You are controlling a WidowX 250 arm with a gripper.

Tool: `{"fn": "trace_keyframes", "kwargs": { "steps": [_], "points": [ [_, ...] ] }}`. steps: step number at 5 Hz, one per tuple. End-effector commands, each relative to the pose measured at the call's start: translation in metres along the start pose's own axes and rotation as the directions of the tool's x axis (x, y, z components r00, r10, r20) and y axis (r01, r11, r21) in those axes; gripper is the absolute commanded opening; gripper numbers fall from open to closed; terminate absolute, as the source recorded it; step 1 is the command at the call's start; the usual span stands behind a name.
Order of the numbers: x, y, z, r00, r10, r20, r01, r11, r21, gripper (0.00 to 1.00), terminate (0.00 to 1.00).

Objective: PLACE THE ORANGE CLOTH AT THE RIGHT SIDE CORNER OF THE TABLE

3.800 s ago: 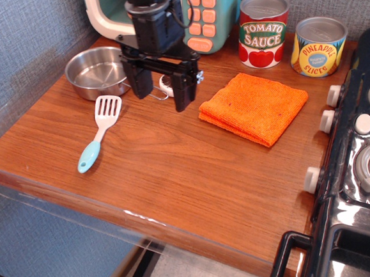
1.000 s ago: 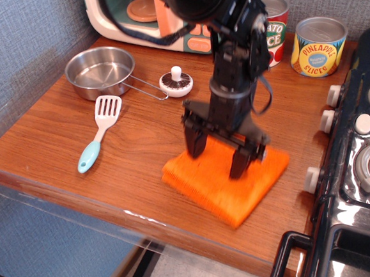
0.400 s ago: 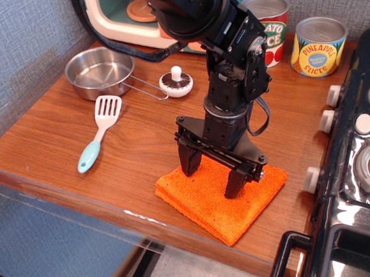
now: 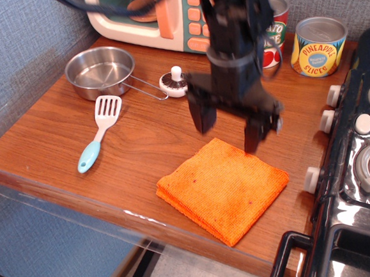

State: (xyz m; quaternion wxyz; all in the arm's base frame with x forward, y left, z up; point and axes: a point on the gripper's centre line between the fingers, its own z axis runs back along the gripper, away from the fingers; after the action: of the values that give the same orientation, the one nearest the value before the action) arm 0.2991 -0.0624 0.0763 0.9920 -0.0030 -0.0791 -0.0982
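The orange cloth [image 4: 223,189] lies flat and folded on the brown wood table [image 4: 141,151], near its front edge on the right, close to the black stove. My gripper [image 4: 228,130] hangs above the cloth's far edge, lifted clear of it. Its two dark fingers are spread apart and hold nothing.
A steel pan [image 4: 99,71], a blue spatula [image 4: 99,133] and a white knob-like lid [image 4: 176,83] sit at the left and middle. A toy microwave [image 4: 156,15], a tomato sauce tin [image 4: 273,25] and a pineapple tin [image 4: 319,46] stand at the back. The black stove [image 4: 360,163] borders the right.
The cloth was dragged from the back right to the front right of the table. My gripper has since let go and risen up and back off the cloth.
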Motion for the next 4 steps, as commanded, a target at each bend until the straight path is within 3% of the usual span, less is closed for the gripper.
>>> {"fn": "trace_keyframes", "kwargs": {
  "steps": [1,4],
  "points": [
    [0.0075,0.0132,0.0217,0.999,-0.013,0.043,0.014,1.0,-0.021,1.0,0.0],
    [0.006,0.0148,0.02,0.999,-0.003,0.033,0.003,1.0,-0.024,1.0,0.0]
  ]
}}
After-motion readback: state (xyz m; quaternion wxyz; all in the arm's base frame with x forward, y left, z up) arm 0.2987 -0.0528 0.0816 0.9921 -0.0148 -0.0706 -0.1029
